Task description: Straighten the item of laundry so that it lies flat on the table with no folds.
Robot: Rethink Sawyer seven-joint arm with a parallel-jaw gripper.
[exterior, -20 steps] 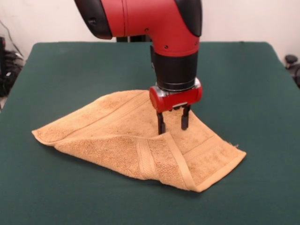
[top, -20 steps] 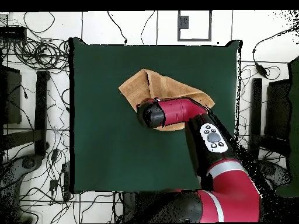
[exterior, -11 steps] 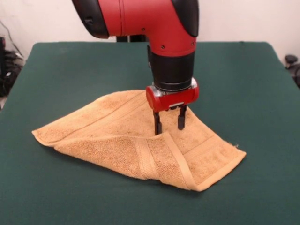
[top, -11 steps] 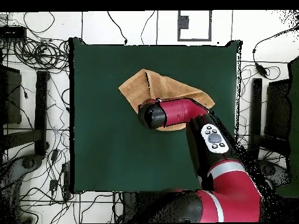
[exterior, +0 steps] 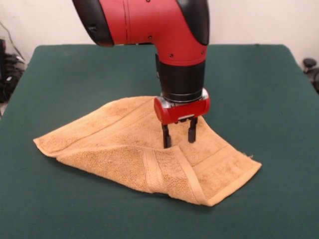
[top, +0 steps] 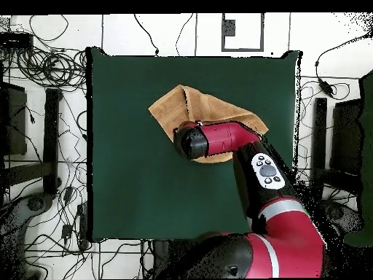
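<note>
Front view: tan-orange towel (exterior: 144,152) on green table (exterior: 75,69), roughly mid-table, a bit toward near edge. Not flat: near part folded over itself, woven band and hem of folded flap running diagonally across top layer, flap tip pointing up toward centre of towel. Left corner and right corner both flat on cloth. Red/black arm (exterior: 164,30) down from top, wrist vertical. Gripper (exterior: 177,135) over towel centre, two dark fingers (exterior: 166,137) pointing straight down, clear gap between them, nothing gripped. Left fingertip at or just touching towel beside flap tip; right fingertip slightly higher; actual contact hard to tell.

Overhead view: towel (top: 182,109) in upper-middle of table (top: 131,182), nearer top edge than bottom, well apart from left and right edges. Arm (top: 240,153) up from bottom-right, covering lower part of towel; wrist end over towel's lower-left area. Fingers hidden under wrist here. Cables (top: 44,65) and floor tiles round table.
</note>
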